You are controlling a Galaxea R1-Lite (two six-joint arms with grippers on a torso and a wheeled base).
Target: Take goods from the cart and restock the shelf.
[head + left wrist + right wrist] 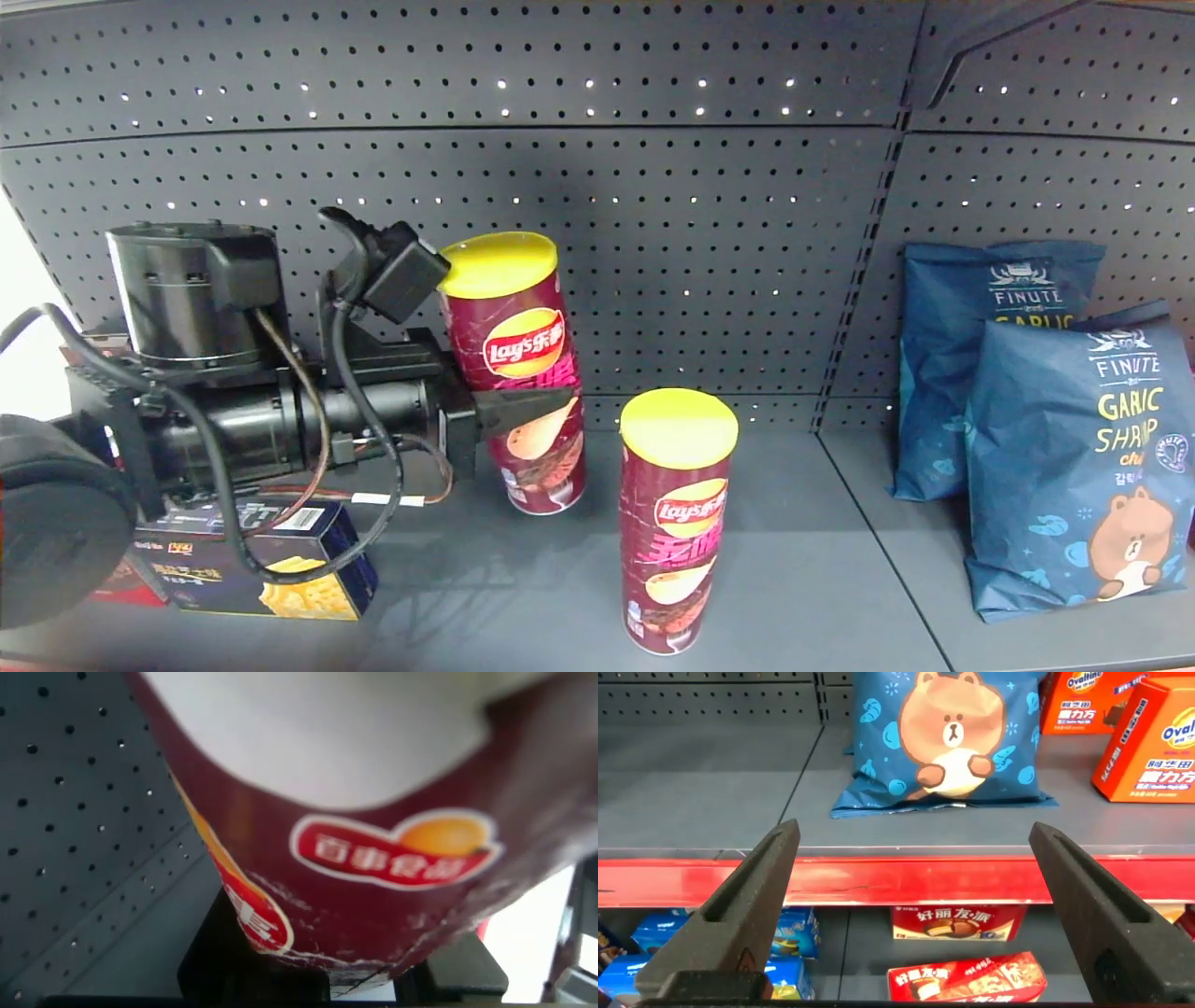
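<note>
Left gripper (523,411) is clamped sideways around the lower middle of the held can (509,317), one dark finger (537,403) across its front. The arm lies horizontal over the left end of the shelf (803,579), wrist pointing to the robot's right. The held can is a maroon chip tube with a yellow lid and a round red-and-yellow logo. It leans slightly, close to the pegboard back (653,187); I cannot tell whether its base touches the shelf. In the left wrist view a different red-and-orange logo on the can (374,859) is close up, with white characters reading 百事食品. The second can (677,523), same label, stands upright nearer the front and to the right, apart from the held one. Under the arm lies a dark blue box (280,569) with a cracker picture. Far right are two blue bags (1074,467) with white and yellow lettering and a cartoon bear. Right gripper (924,915) is spread wide, nothing between its fingers (738,915), facing a red shelf edge (906,877), a bear bag (943,747) and orange boxes (1148,737).
</note>
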